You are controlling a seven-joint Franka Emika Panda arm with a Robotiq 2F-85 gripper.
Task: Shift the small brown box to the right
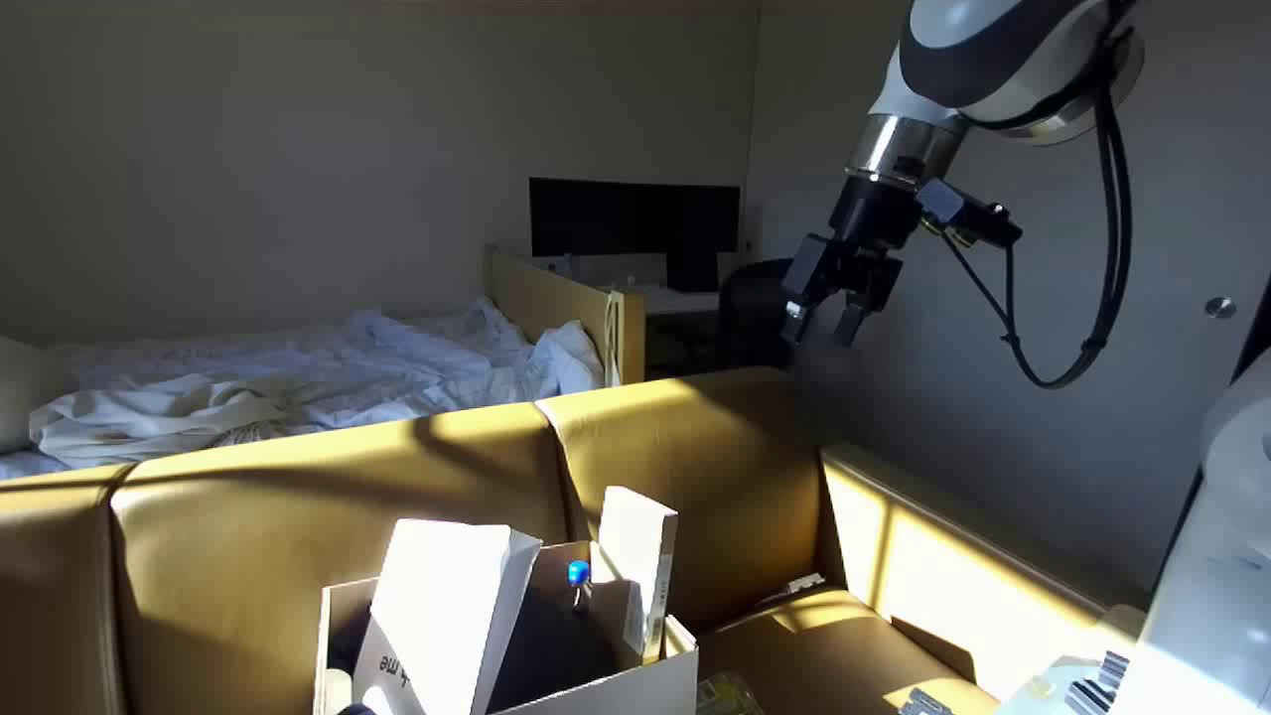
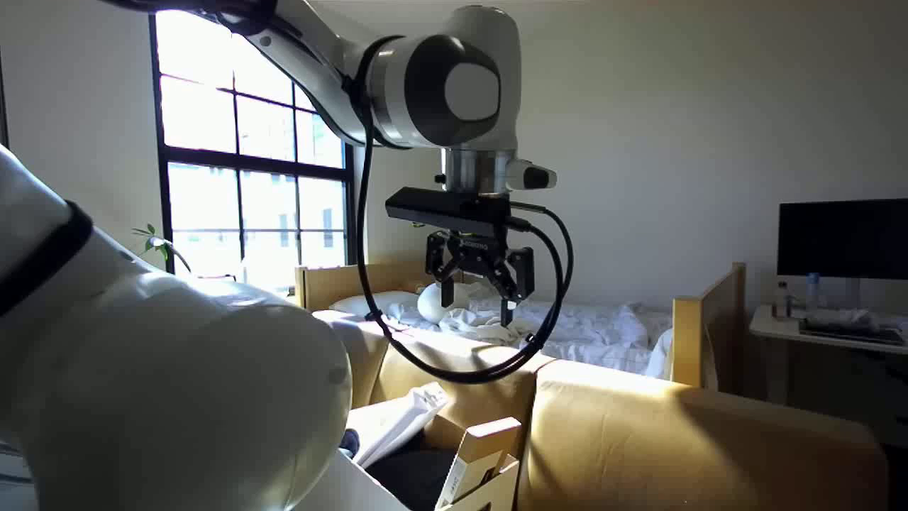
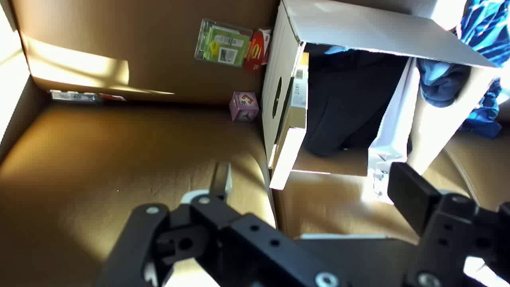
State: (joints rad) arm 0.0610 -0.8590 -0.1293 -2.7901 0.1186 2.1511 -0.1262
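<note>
We think the small brown box [image 2: 484, 448] is the slim one standing tilted inside the big box [image 1: 635, 690], just beside its side wall [image 3: 281, 59], with its top sticking up out of it. It has white parts too, so we can't be fully sure. A tiny pink box [image 3: 244, 105] sits outside on the sofa [image 3: 139, 159], but that one isn't brown. The gripper [image 2: 477, 302] hangs well above the boxes, its fingers [image 2: 447, 292] spread apart with nothing between them, so we guess the grabbing is not yet done. Our box looks like card, so we think it is light and stiff, but we can't tell if something heavy is inside. Its flat faces may be a bit slippery, and a hard squeeze could dent them. We should pinch it the thin way, near the top, with one finger next to the side wall and one on the side by the dark cloth [image 3: 346, 99]. The gap by that wall looks tight, so we need to go in slowly. Then we should lift it a little before moving it right, so it doesn't scrape or tip the big box.
</note>
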